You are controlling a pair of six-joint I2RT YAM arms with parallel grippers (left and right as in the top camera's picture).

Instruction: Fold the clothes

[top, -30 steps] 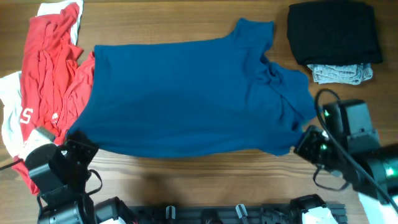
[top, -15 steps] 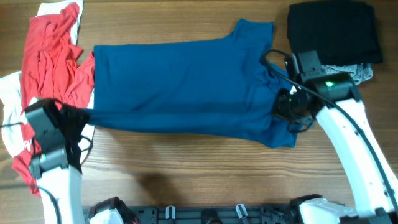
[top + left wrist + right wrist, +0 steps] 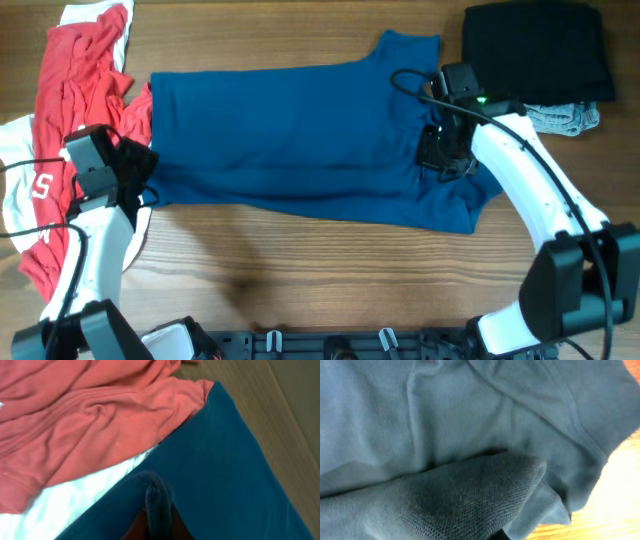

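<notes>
One dark-blue T-shirt [image 3: 290,140] spread mid-tabletop [image 3: 300,270], two hands on it, left hand [image 3: 142,178] pinching a fold at its left edge, right hand [image 3: 438,158] pinching a fold at its right side, one red garment [image 3: 75,90] and one white garment [image 3: 15,170] at left, one black garment [image 3: 535,50] touching one grey garment [image 3: 565,118] far right.

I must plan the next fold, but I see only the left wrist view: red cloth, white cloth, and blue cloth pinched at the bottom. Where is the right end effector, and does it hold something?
Observer: The right end effector is over the right side of the blue T-shirt, near the sleeve, shut on a bunch of its cloth.
Operator: Are there other clothes on that side?
Observer: Yes. A folded black garment lies at the far right corner, apart from the T-shirt.
Operator: Is anything beside it?
Observer: A small grey garment sticks out from its near edge.
</notes>
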